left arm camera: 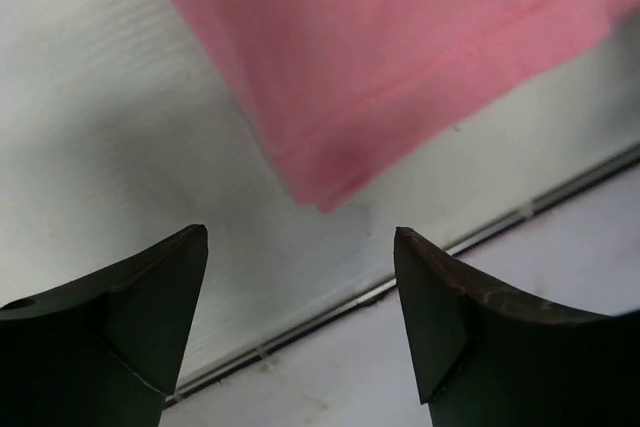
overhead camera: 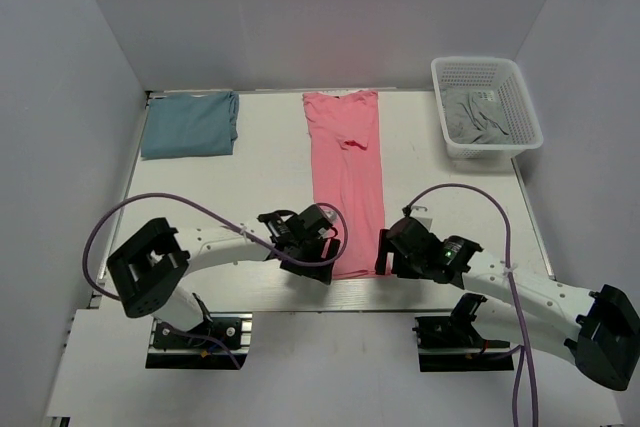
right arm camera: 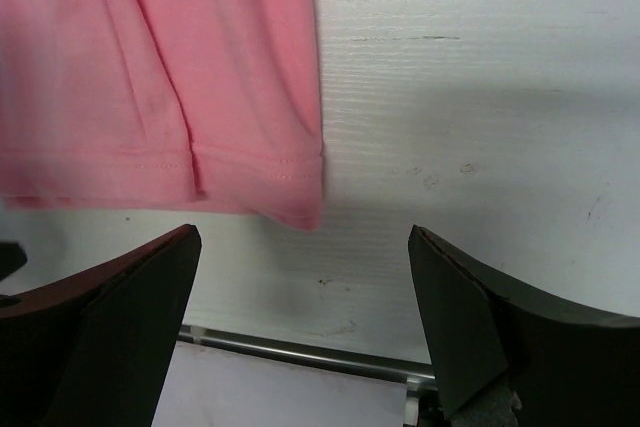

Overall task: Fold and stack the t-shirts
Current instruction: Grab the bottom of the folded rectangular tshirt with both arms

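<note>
Our left gripper point(left arm camera: 300, 235) has its two dark fingers spread wide with nothing between them. In the left wrist view they frame bare white table, and the near left corner of the salmon pink t-shirt point(left arm camera: 400, 47) lies just ahead of the gap, not touching either tip. Our right gripper point(right arm camera: 303, 232) is spread wide as well and holds nothing. In its wrist view the shirt's stitched hem ends in a corner just ahead of the gap, about midway between the two fingers, and plain table surface runs out to the right. From above, both grippers sit low at the near end of the shirt, the left one at its left corner and the right one at its right corner, with the hem between them close to the near edge of the table point(overhead camera: 260, 187). The pink shirt lies flat as a long narrow strip down the middle of the table, its neck end towards the far wall and a sleeve folded in over its upper part. The dusty teal-blue t-shirt point(overhead camera: 188, 125) lies folded in the far left corner, well apart from the pink one. A white mesh basket point(overhead camera: 487, 62) stands at the far right and holds crumpled grey cloth point(overhead camera: 480, 117).
</note>
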### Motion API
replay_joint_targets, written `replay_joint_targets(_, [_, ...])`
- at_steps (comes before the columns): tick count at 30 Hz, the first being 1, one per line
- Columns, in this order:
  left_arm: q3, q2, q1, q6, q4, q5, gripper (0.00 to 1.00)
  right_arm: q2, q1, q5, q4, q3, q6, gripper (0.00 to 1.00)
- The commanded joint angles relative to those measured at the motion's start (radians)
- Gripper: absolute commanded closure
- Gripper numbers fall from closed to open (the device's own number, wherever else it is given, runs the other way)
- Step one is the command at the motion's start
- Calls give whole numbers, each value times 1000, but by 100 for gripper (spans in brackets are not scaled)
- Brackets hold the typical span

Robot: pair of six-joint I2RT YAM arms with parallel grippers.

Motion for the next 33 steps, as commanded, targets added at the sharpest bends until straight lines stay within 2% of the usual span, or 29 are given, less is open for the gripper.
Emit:
replay_joint_targets(1, [45, 37, -7, 34, -21, -100, 16, -4, -8, -9, 0, -7, 1, 10])
replay_joint_targets(6, [65, 114, -7, 54, 8, -112, 33, 63, -6, -46, 40, -1, -27, 10])
replay_joint_targets(8, [74, 129, -7, 54, 36, -112, 39, 86, -6, -54, 45, 4, -27, 15])
replay_joint_targets(14, [65, 139, -7, 64, 57, -89, 70, 195, -5, -63, 71, 27, -13, 38])
replay_joint_targets(15, [56, 139, -7, 64, 57, -89, 83, 200, -8, -69, 77, 26, -16, 42])
replay_joint_targets(16, [56, 139, -7, 64, 57, -89, 90, 208, -6, -72, 89, 24, -16, 47])
replay_joint_targets(18, [45, 139, -7, 64, 71, -76, 100, 212, -6, -80, 99, 26, -18, 63])
replay_joint_targets(20, [45, 139, -7, 64, 83, -62, 100, 211, -3, -81, 112, 24, -15, 72])
replay_joint_targets(22, [54, 139, -7, 64, 60, -62, 100, 209, -5, -80, 128, 21, -19, 85])
replay_joint_targets(24, [63, 126, -7, 64, 42, -74, 100, 209, -5, -88, 143, 21, -32, 92])
replay_joint_targets(25, [63, 117, -7, 64, 42, -74, 100, 208, -5, -89, 146, 21, -35, 100])
replay_joint_targets(29, [63, 93, -7, 53, -18, -74, 100, 198, 0, -101, 143, 10, -41, 100])
replay_joint_targets(33, [63, 59, -7, 34, -53, -54, 100, 125, 6, -179, 177, -29, -62, 100])
